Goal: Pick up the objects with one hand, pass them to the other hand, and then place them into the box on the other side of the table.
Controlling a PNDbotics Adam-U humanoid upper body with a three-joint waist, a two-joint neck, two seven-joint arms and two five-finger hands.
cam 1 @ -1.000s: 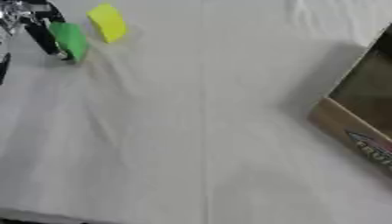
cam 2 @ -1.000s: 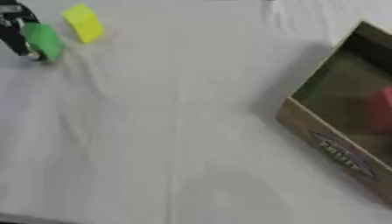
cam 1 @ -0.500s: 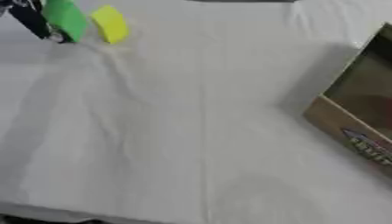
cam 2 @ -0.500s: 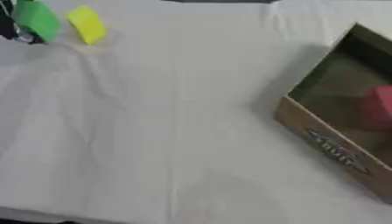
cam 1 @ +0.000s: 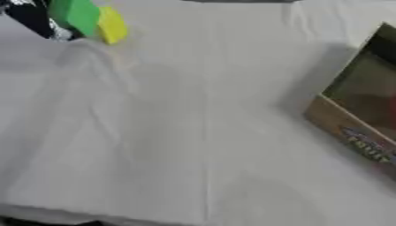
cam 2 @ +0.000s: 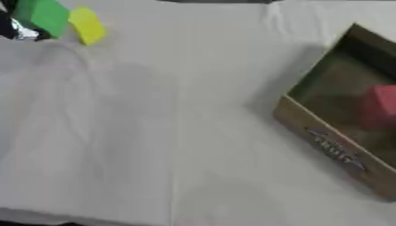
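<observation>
Two blocks sit at the far left: the left hand (cam 1: pixel 35 20) has its fingers round the green block (cam 1: pixel 76 15), right beside the yellow block (cam 1: pixel 112 25). Lifting could bump the yellow one away. Only the right eye view clearly shows a pink block (cam 2: pixel 380 106) in the cardboard box (cam 2: pixel 333 148).

Soft, even light is falling across the wrinkled white tablecloth (cam 1: pixel 201 132), leaving it bright without glare. Both views are blurring throughout, with edges smearing everywhere. The open brown cardboard box (cam 2: pixel 325 145) is casting a faint grey shadow toward its left, and its interior is lying dim, the pink block (cam 2: pixel 380 106) inside showing hazily. The green block (cam 1: pixel 76 15) and yellow block (cam 1: pixel 112 26) are glowing saturated, outlines fuzzy.
</observation>
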